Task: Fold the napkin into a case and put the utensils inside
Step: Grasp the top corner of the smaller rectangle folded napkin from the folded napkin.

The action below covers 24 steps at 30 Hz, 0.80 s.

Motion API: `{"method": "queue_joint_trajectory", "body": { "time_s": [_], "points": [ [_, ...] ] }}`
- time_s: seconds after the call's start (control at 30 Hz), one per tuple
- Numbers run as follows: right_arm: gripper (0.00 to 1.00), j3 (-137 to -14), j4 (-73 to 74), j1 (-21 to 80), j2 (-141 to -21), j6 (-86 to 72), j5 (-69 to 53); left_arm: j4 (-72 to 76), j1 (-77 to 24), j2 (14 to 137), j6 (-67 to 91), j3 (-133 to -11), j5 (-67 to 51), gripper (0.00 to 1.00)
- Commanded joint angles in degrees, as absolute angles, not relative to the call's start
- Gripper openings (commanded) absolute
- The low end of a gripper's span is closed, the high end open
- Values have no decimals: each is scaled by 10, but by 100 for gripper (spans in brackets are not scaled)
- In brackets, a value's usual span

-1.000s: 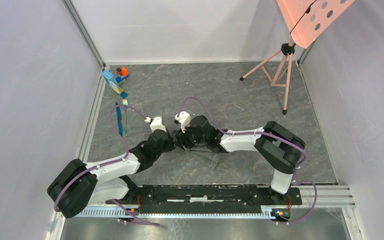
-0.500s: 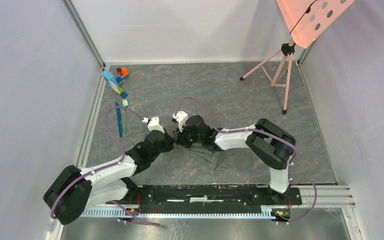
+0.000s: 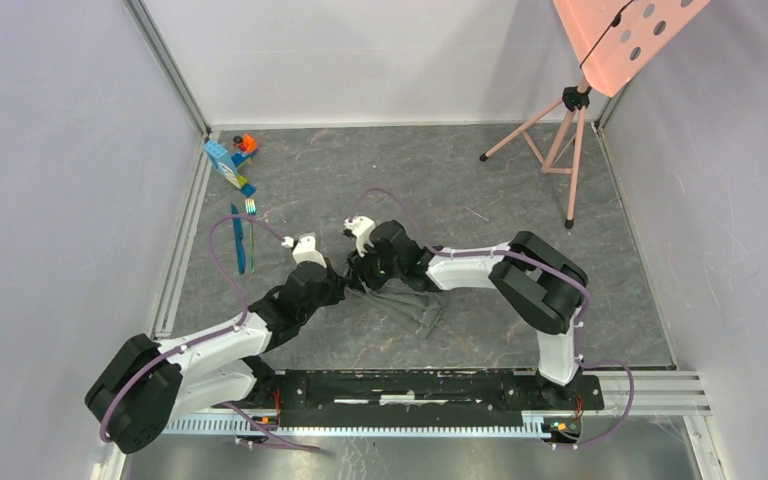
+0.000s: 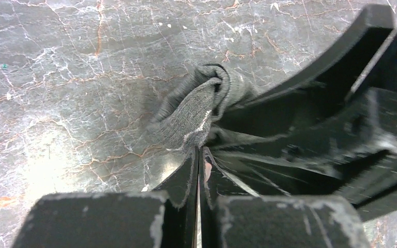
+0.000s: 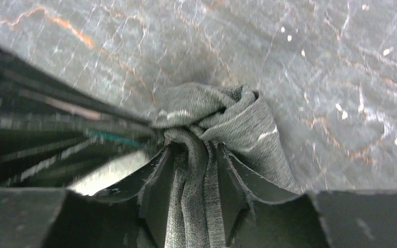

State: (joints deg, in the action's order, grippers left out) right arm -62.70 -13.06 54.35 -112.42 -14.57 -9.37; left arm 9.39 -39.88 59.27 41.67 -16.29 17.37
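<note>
At mid-table the left gripper (image 4: 197, 152) has its fingers pressed together on a fold of the bunched napkin (image 5: 238, 119) and the right gripper (image 5: 194, 152) pinches a thick wad of it; pulling apart may tighten the twist or strip cloth from one grip.

And here they are, the left arm (image 3: 215, 341) and right arm (image 3: 472, 272) a matched pair in glossy white links and chunky black joints, a purple cable (image 3: 213, 250) looping along each, a small white block (image 3: 307, 248) at the wrist, black jaws scuffed pale along their edges.
</note>
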Motion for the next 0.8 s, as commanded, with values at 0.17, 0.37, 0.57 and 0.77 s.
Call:
{"method": "queue_joint_trajectory", "body": {
  "time_s": [0.17, 0.37, 0.57, 0.77],
  "points": [
    [49, -566, -124, 514, -1027, -148, -192, 118, -391, 584, 421, -158, 168, 2],
    [39, -567, -147, 496, -1024, -155, -188, 122, -390, 590, 421, -160, 161, 2],
    [20, -610, -179, 495, -1088, -194, -221, 119, -390, 585, 417, -165, 154, 2],
    [15, -633, -229, 517, -1159, -262, -230, 111, -390, 596, 417, -190, 142, 2]
  ]
}}
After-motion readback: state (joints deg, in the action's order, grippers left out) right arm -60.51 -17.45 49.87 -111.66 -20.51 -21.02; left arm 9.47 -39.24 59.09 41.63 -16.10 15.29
